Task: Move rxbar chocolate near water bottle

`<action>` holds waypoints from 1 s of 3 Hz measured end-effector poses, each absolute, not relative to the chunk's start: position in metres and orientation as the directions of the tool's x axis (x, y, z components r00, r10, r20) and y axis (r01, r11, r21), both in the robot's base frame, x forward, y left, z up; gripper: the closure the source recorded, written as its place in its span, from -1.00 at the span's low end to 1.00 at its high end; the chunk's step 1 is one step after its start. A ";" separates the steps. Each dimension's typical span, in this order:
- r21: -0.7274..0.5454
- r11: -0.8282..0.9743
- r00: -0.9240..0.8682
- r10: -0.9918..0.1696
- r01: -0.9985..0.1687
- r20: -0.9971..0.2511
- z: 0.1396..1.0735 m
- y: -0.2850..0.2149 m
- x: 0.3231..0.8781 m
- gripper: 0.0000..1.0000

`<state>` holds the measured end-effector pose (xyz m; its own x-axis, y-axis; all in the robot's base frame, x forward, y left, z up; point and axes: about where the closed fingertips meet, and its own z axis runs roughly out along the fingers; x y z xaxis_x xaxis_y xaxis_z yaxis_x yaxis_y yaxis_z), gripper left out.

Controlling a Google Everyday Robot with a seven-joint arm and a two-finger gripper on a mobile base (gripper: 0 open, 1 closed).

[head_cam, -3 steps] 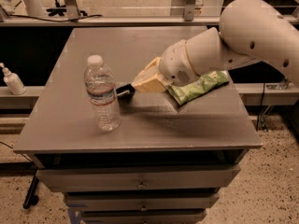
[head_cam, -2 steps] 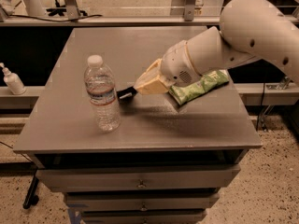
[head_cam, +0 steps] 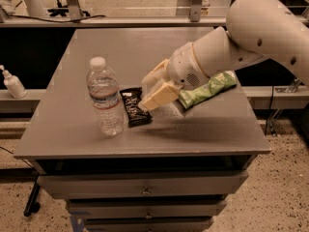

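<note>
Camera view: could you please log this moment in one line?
rxbar chocolate: on table, beside water bottle | claw: low, at the bar

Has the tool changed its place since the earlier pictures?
Yes, slightly. The tool drew back to the right, away from the bottle, which has not moved, so more of the black snack bar now shows.

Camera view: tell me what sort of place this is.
Probably a robot lab or workshop: a grey drawer cabinet on a speckled floor, metal frame legs behind, a pump bottle on a side ledge. The gripper hovers beside the snack bar by the water bottle.
</note>
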<state>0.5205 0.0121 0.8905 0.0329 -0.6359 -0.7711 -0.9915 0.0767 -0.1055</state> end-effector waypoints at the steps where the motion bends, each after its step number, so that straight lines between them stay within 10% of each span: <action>1: -0.107 0.072 0.036 -0.643 -0.992 -0.765 0.890 0.011 0.520 -1.00; 3: -0.225 0.179 0.048 -0.673 -0.958 -0.738 0.902 -0.025 0.572 -1.00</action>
<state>0.5716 -0.0255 0.9021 0.0477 -0.6728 -0.7383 -0.9578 0.1790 -0.2250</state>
